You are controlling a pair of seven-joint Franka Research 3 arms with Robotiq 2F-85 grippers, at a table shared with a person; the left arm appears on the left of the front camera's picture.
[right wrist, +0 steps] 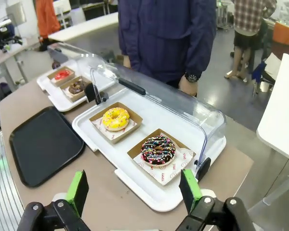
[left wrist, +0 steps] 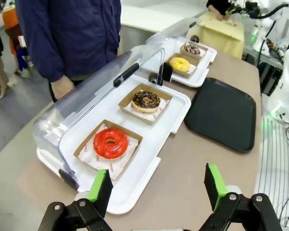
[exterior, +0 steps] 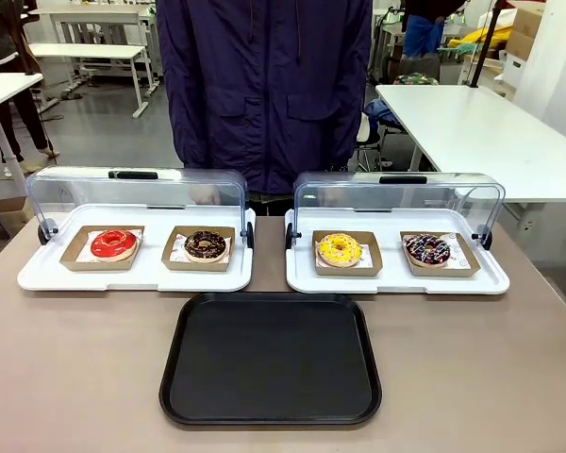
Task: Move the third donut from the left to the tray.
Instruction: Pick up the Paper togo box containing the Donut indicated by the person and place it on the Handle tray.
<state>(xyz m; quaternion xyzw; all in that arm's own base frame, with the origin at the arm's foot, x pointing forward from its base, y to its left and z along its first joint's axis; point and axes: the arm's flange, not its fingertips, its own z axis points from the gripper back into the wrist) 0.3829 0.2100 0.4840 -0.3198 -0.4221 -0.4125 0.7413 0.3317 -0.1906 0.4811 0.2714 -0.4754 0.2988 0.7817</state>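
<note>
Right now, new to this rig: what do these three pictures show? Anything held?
Two robot arms face a person in a dark blue jacket across a table. One picture is from a fixed camera between the arms, the others from each wrist: the green-padded left gripper and right gripper rise from the bottom edge, both open, holding nothing. On the table: two white plastic trays with clear lids raised, four donuts in brown cardboard holders, one a yellow-iced ring donut, and a flat black rectangular plastic tray.
</note>
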